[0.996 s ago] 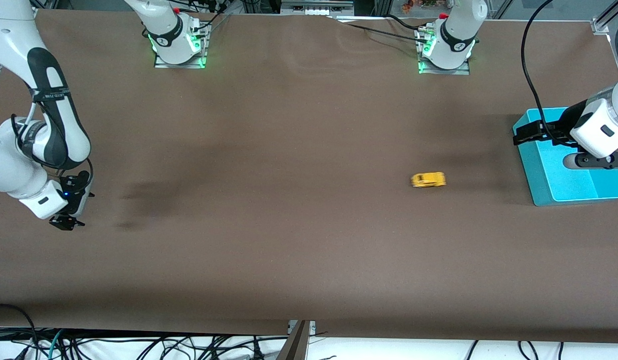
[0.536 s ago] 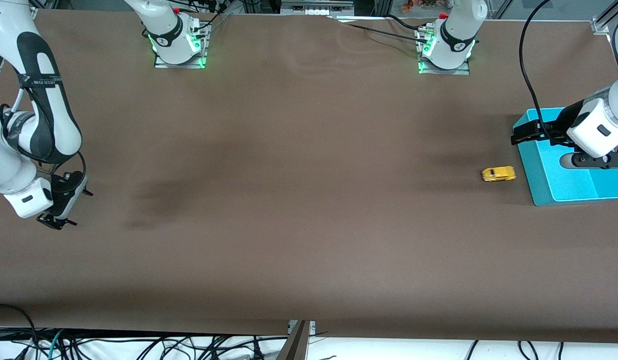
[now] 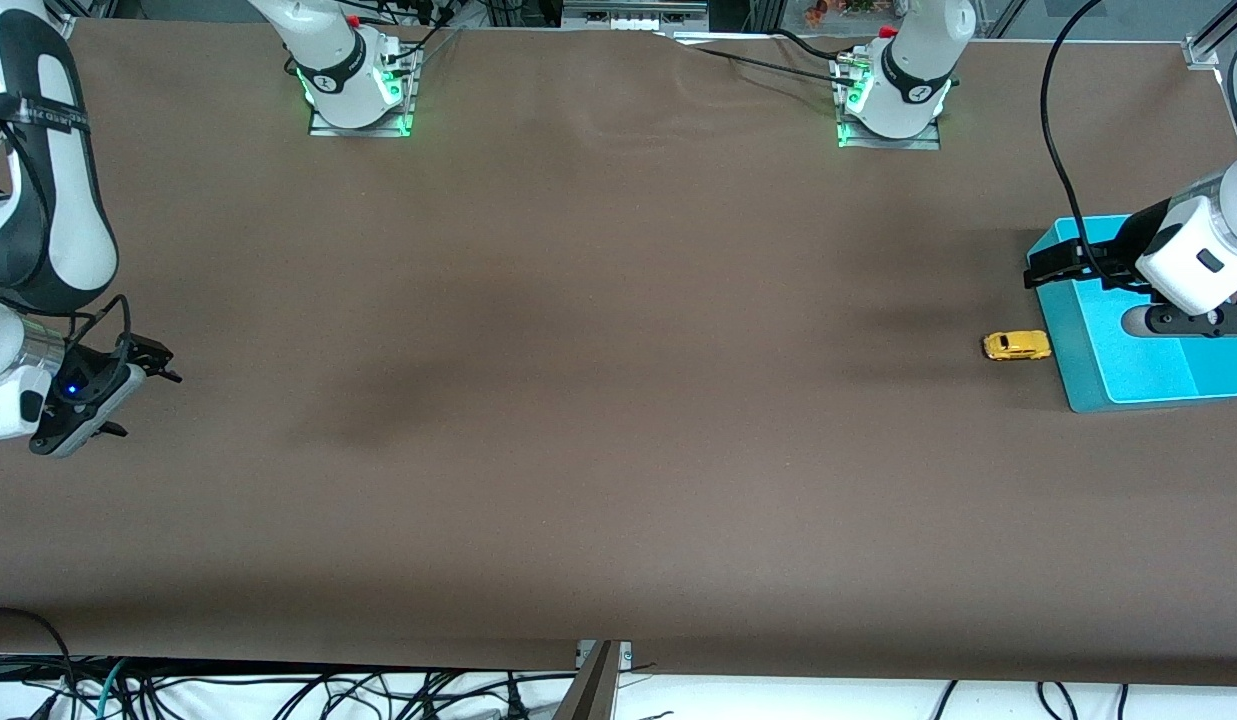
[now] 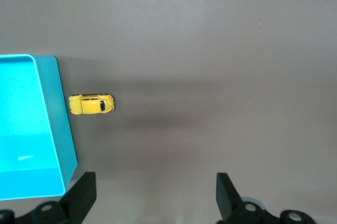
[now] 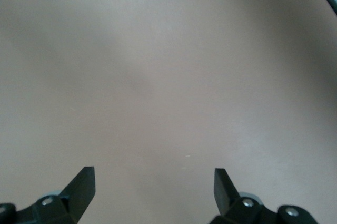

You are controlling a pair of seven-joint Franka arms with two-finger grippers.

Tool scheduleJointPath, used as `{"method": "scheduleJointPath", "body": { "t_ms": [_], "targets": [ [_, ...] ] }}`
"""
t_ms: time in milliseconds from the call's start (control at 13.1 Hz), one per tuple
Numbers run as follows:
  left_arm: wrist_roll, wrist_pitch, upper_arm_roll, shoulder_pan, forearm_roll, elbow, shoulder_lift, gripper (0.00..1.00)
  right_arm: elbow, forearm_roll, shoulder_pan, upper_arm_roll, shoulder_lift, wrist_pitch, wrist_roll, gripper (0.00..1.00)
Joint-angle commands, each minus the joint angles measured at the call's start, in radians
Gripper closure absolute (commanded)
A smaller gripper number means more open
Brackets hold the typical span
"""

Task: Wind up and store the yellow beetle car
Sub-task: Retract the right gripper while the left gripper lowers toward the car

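The yellow beetle car [image 3: 1016, 346] stands on the brown table, close beside the wall of a turquoise bin [image 3: 1066, 352] at the left arm's end. In the left wrist view the yellow beetle car [image 4: 91, 104] sits next to the bin [image 4: 59, 129], well clear of the fingers. My left gripper [image 3: 1042, 270] hangs open over the bin's edge, and its wrist view shows the left gripper [image 4: 155, 182] with nothing between the fingers. My right gripper [image 3: 146, 404] is open and empty over bare table at the right arm's end. In its own wrist view the right gripper [image 5: 154, 175] sees mostly cloth.
The brown cloth covers the whole table. Both arm bases [image 3: 358, 85] [image 3: 893, 95] stand along the edge farthest from the front camera. Cables lie below the near table edge [image 3: 598, 655].
The yellow car has rolled across the table toward the left arm's end and come to rest beside the bin. The right arm has drawn back toward its end of the table.
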Motion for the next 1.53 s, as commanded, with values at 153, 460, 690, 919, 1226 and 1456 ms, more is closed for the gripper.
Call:
{"method": "scheduleJointPath", "body": {
  "t_ms": [153,460,690,919,1226,1456],
  "targets": [
    [0.027,-0.028,-0.001,0.009,-0.006,0.019,-0.002,0.00,0.199,0.005,0.070,0.002,-0.007,-0.326,0.365,0.00],
    [0.030,-0.039,0.002,0.010,-0.004,0.016,-0.001,0.00,0.216,0.008,0.129,0.014,-0.071,-0.472,0.684,0.00],
    [0.040,-0.040,0.002,0.010,-0.004,0.008,0.002,0.00,0.216,0.003,0.146,0.031,-0.138,-0.572,0.836,0.00],
    [0.048,-0.027,0.002,0.004,0.002,-0.012,0.007,0.00,0.236,-0.058,0.148,0.042,-0.142,-0.565,0.829,0.00],
    [0.056,0.042,0.004,0.029,0.003,-0.112,-0.010,0.00,0.276,-0.076,0.145,0.031,-0.166,-0.432,0.833,0.00],
    [0.188,0.125,0.004,0.036,0.086,-0.185,-0.016,0.00,0.239,-0.080,0.140,0.014,-0.238,-0.450,0.829,0.00]
  ]
}}
